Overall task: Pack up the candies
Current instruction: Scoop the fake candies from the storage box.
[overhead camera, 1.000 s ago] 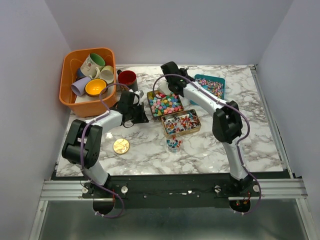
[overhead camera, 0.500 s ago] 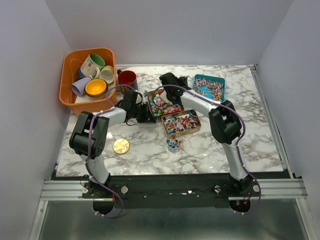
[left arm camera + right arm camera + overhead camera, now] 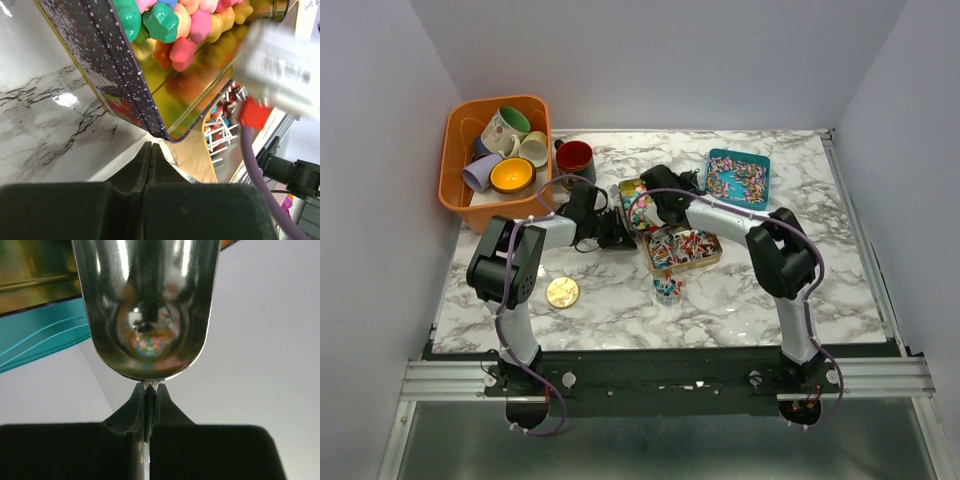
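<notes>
The candies [image 3: 172, 25] are pink, green and orange balls heaped in a dark speckled tin [image 3: 105, 65] with a gold inside. In the top view this tin [image 3: 631, 191] is mostly hidden under my right arm. My left gripper [image 3: 148, 146] is shut and holds nothing, its tips just below the tin's near corner. My right gripper [image 3: 148, 387] is shut on the handle of a shiny metal scoop [image 3: 147, 305], whose surface mirrors coloured candies. From above, the right gripper [image 3: 655, 212] hangs over the tin, with the left gripper [image 3: 618, 232] beside it.
A second tin [image 3: 682, 247] of wrapped pieces lies just right of the left gripper. A teal tray [image 3: 738, 176] of mixed sweets sits at the back right. A small jar [image 3: 666, 290] and a gold lid [image 3: 562, 292] lie nearer. An orange basket [image 3: 455, 160] of mugs and a red mug [image 3: 574, 157] stand at the back left.
My right arm has swung the scoop from behind the candy tin forward over it. My left gripper has slid right, up to the tin's edge.
</notes>
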Tool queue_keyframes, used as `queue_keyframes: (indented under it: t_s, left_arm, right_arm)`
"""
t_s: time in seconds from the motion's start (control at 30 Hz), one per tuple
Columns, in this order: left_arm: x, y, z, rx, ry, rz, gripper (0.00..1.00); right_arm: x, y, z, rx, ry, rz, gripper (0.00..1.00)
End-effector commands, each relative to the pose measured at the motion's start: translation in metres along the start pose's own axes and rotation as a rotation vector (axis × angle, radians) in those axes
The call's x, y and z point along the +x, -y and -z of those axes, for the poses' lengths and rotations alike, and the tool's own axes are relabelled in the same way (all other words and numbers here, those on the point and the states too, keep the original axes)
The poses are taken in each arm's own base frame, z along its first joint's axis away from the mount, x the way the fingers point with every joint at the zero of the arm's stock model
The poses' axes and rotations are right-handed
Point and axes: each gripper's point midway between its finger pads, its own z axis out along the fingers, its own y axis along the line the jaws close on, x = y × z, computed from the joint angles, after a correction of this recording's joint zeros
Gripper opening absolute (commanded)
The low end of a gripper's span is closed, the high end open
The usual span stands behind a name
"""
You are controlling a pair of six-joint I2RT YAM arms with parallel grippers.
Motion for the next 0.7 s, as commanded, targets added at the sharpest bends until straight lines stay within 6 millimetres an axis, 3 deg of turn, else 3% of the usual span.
queue_keyframes:
  t_s: [0.0,0.43,0.5,0.67]
  left_arm:
    - [-0.008,0.008,-0.003,0.054,0.003,0.002,0.0]
    - [-0.005,0.003,-0.008,0.06,-0.015,0.018,0.0]
    - [-0.004,0.002,-0.01,0.067,-0.024,0.025,0.0]
    - [-0.001,-0.005,-0.017,0.083,-0.046,0.06,0.0]
  right_arm:
    - [-0.03,-0.002,0.023,-0.069,0.122,0.357,0.01]
    - [-0.069,-0.035,0.01,-0.307,0.215,0.137,0.01]
    - [-0.076,-0.048,0.012,-0.373,0.237,0.088,0.01]
    - [-0.091,-0.056,0.018,-0.462,0.304,-0.061,0.01]
